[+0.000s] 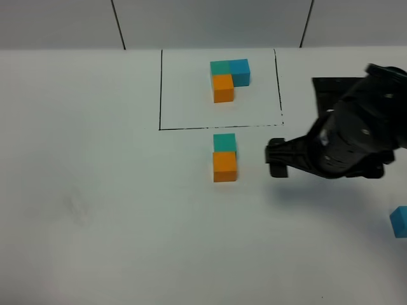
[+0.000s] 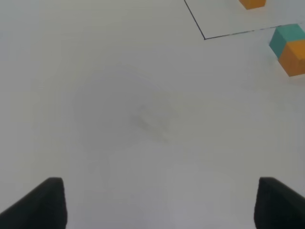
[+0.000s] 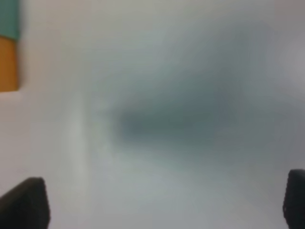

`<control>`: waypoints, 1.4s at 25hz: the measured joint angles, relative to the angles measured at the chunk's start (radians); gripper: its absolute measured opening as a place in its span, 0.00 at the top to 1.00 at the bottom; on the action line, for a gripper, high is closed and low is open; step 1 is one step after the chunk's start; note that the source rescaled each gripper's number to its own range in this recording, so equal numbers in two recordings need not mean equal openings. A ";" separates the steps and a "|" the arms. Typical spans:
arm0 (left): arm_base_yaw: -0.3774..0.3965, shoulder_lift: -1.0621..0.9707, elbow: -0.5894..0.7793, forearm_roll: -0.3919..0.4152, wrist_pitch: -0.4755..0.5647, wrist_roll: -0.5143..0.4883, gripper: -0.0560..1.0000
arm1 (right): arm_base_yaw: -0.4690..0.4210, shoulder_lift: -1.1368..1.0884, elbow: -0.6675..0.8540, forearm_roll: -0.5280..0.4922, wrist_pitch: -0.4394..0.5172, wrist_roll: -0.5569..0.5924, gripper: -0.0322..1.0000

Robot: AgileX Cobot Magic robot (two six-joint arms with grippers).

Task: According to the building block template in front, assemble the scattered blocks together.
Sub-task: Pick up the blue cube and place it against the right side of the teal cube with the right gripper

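From the high exterior camera, the building block template (image 1: 223, 88) sits at the far middle of the white table (image 1: 95, 190). It is an L of teal, blue and orange cubes inside a thin black outline (image 1: 160, 89). Two of the scattered blocks stand just on the near side of that outline. The teal cube (image 1: 224, 142) touches the orange cube (image 1: 225, 166), with the teal one on the far side, and they form a straight pair. The light blue cube (image 1: 399, 221) lies well apart from them at the near right, partly cut off by the picture's edge. The right gripper (image 1: 277, 157) reaches in from the right and hangs just right of the pair, level with the orange cube. Its jaws are spread and nothing is between them.

In the left wrist view, the left gripper (image 2: 162, 205) hovers over bare table with its jaws wide apart and holding nothing. A corner of the outline and the teal-and-orange pair show off to one side, well clear of the jaws.

The right wrist view is badly blurred. The jaws stand far apart at the picture's corners with only table between them. The teal and orange cubes are just visible at one edge, away from the jaws.
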State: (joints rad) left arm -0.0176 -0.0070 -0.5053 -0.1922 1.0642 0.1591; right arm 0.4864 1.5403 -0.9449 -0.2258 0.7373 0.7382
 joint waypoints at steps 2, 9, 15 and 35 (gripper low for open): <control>0.000 0.000 0.000 0.000 0.000 0.000 0.22 | -0.047 -0.086 0.067 0.000 0.000 -0.004 0.00; 0.000 0.000 0.000 0.000 0.000 0.000 0.22 | -0.172 -0.367 0.216 -0.009 0.075 -0.048 0.00; 0.000 0.000 0.000 0.000 0.000 0.000 0.22 | -0.229 -0.587 0.290 -0.045 0.133 -0.089 0.00; 0.000 0.000 0.000 0.000 0.000 0.000 0.22 | -0.531 -0.271 0.308 0.282 -0.030 -0.686 0.00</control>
State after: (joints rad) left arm -0.0176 -0.0070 -0.5053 -0.1922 1.0642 0.1591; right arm -0.0450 1.2696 -0.6368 0.0561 0.7069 0.0525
